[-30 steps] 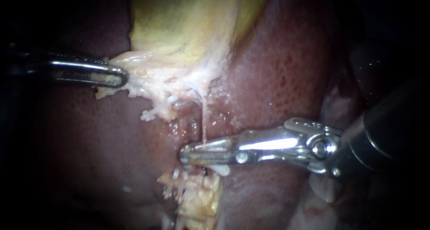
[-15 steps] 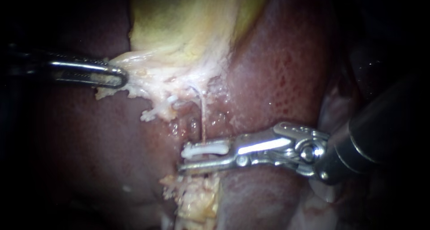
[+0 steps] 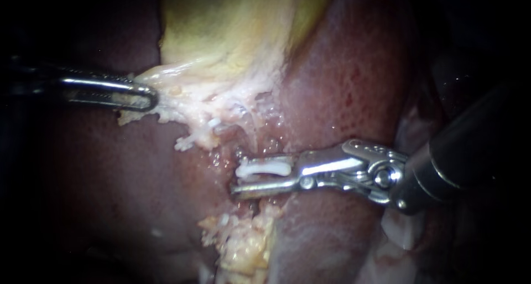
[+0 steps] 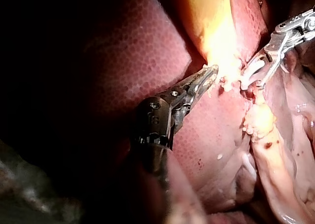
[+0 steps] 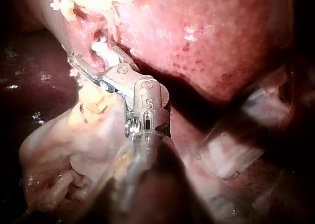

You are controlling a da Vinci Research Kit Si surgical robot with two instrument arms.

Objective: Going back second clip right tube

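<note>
The yellow-green gallbladder (image 3: 232,35) lies on the dark red liver (image 3: 343,84). My left instrument (image 3: 145,96) is shut on the pale tissue at the gallbladder's lower edge, and shows the same hold in the left wrist view (image 4: 209,74). My right instrument (image 3: 243,180) stands open below that tissue. A white clip (image 3: 265,168) lies along its upper jaw, with a gap down to the lower metal jaw. A thin pale tube (image 3: 250,140) runs down to the clip. The right wrist view shows the open jaws (image 5: 86,61) with the clip (image 5: 106,51).
A lump of yellow fatty tissue (image 3: 243,245) sits just under the right instrument's jaws. Pale membrane (image 3: 404,228) lies beneath its wrist. The liver surrounds the site on both sides.
My right instrument's jaws went from shut to open, showing the white clip, then shifted up and slightly right. The left instrument has held still.
</note>
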